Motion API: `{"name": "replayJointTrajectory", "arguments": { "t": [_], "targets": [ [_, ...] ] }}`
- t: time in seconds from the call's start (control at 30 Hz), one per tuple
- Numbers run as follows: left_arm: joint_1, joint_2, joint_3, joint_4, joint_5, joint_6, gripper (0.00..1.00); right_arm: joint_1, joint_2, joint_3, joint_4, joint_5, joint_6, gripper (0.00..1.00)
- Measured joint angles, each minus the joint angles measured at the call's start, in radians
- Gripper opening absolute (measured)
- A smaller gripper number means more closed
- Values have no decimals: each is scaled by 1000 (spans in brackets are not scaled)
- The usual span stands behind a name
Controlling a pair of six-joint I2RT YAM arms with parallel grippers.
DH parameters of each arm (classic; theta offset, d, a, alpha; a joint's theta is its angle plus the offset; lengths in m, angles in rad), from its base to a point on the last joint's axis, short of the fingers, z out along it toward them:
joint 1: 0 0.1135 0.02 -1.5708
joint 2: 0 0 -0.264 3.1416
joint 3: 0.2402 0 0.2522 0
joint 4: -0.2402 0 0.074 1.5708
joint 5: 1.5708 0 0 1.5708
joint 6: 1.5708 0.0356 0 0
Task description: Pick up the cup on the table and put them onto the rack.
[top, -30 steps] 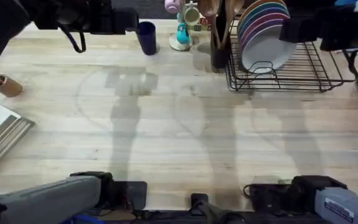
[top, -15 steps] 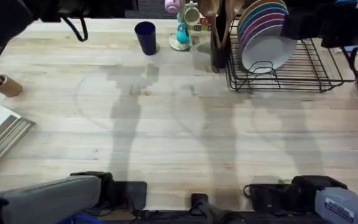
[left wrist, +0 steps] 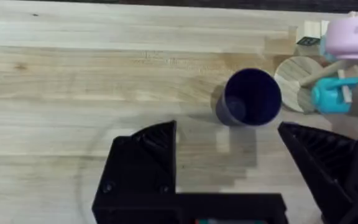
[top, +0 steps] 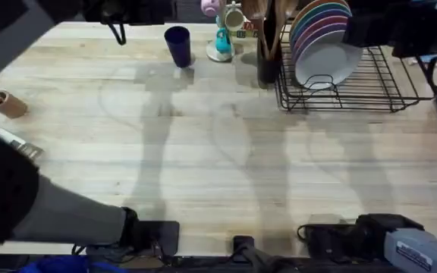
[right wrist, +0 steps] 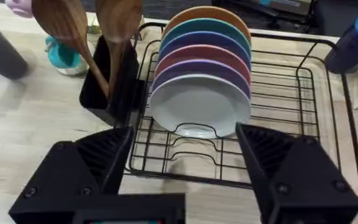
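Left gripper [left wrist: 225, 165] has advanced over the table [top: 218, 159] toward the cup [left wrist: 247, 98] — both grippers gape, empty.

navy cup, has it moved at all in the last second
No. In the overhead view the navy cup stands upright at the same spot on the table, just left of the teal mug stand, as before.

The tabletop [top: 226, 152] is pale wood planks with visible grain, crossed by long soft shadows. A dark strip runs beyond its far edge. At the left lie a small brown holder [top: 6, 104] and a grey slab [top: 21, 144].
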Motion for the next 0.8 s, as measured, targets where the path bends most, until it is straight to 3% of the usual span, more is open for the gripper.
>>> {"name": "replayJointTrajectory", "arguments": {
  "t": [0.2,0.5,0.8],
  "targets": [
    [0,103,7,83,3,0,993,0,0,0,0,0,0,993],
    [0,152,7,171,3,-3,993,0,0,0,0,0,0,993],
    [0,219,8,181,3,-3,993,0,0,0,0,0,0,994]
  ]
}}
